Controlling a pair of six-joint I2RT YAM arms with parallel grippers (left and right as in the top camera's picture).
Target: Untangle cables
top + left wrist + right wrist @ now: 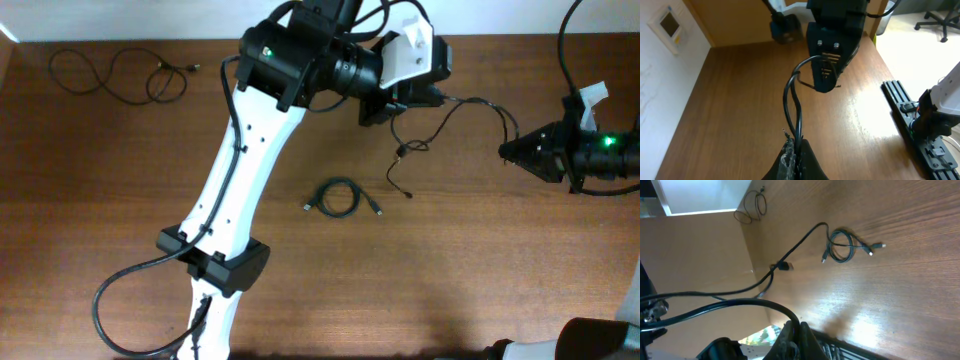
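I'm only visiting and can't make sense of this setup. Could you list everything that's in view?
table: one, brown wood, under everything.
looped cable: one, black, top left of the overhead view.
coiled cable: one, black, mid-table, lying free.
held cable: one, black, strung between the two grippers, part of it dangling towards the coiled cable.
chair: one, dark, on the floor beyond the table.
left arm: one, white and black, reaching across the table.
right arm: one, black, at the right edge.
left gripper: one, black, shut on the held cable.
right gripper: one, black, shut on the held cable.
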